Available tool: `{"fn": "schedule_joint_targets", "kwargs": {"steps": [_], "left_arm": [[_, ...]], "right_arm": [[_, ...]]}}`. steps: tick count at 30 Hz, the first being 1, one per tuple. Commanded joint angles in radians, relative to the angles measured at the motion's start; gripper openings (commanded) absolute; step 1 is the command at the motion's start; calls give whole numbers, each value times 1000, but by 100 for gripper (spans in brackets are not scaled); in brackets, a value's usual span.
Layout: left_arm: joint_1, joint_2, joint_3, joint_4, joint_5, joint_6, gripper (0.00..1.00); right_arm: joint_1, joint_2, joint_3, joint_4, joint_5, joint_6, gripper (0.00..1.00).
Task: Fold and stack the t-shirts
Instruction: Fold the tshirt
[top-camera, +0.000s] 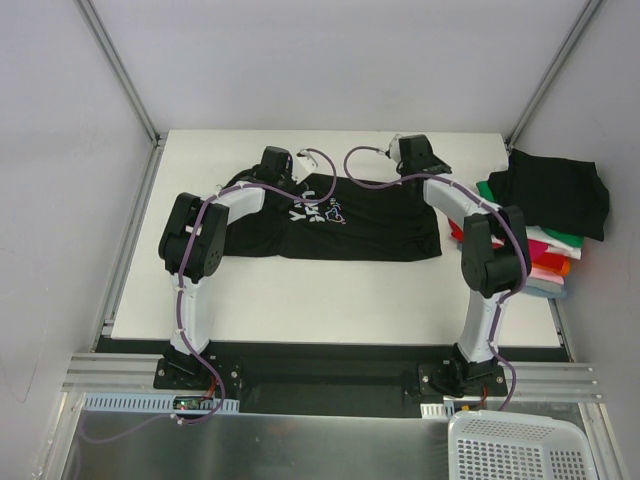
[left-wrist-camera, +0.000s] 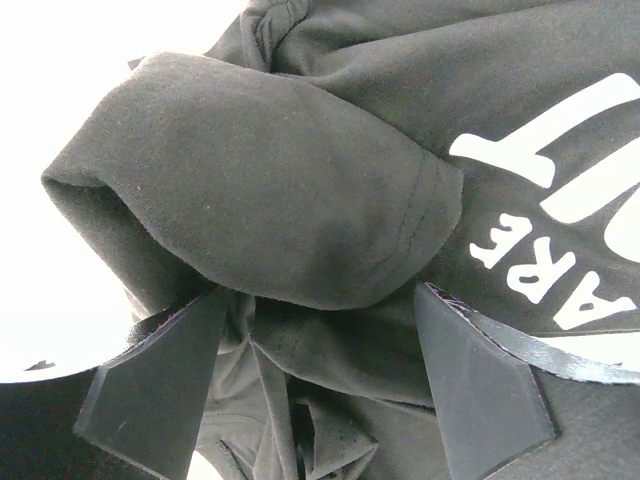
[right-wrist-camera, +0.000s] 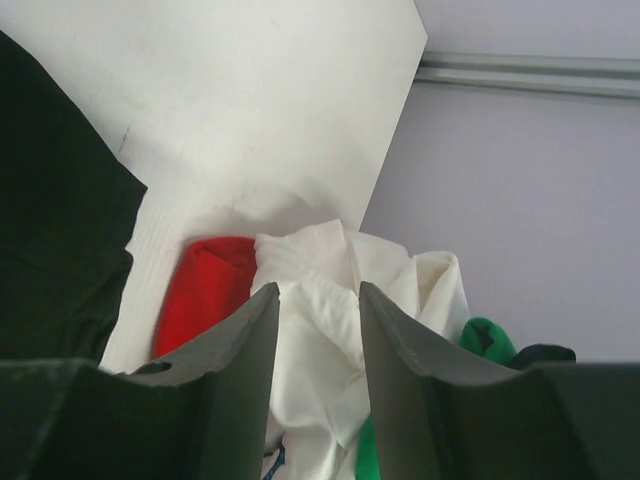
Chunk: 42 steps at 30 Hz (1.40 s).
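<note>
The black lettered t-shirt (top-camera: 385, 225) lies flat on the far half of the bench (top-camera: 300, 310), with the folded stack of t-shirts (top-camera: 540, 245) at the right edge. The left end effector (left-wrist-camera: 320, 295) is spread wide at a bunched sleeve. The right end effector (right-wrist-camera: 317, 290) is slightly parted and holds nothing.
</note>
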Motion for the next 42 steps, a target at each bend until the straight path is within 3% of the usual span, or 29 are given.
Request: {"fn": "schedule_joint_targets", "kwargs": {"steps": [1, 8, 24, 36, 38, 42], "left_arm": [[2, -35, -2, 17, 9, -15, 76], [3, -29, -2, 17, 6, -14, 76], [2, -38, -8, 17, 9, -14, 76], [0, -16, 17, 17, 7, -14, 76], [0, -18, 14, 17, 6, -12, 76], [0, -18, 7, 17, 3, -9, 76]], "right_arm": [[12, 30, -21, 145, 20, -58, 37], [41, 39, -38, 228, 2, -93, 27], [3, 102, 9, 248, 75, -150, 25], [-32, 51, -9, 251, 77, -108, 24], [-19, 13, -2, 210, 65, -73, 24], [23, -64, 75, -131, -84, 117, 32]]}}
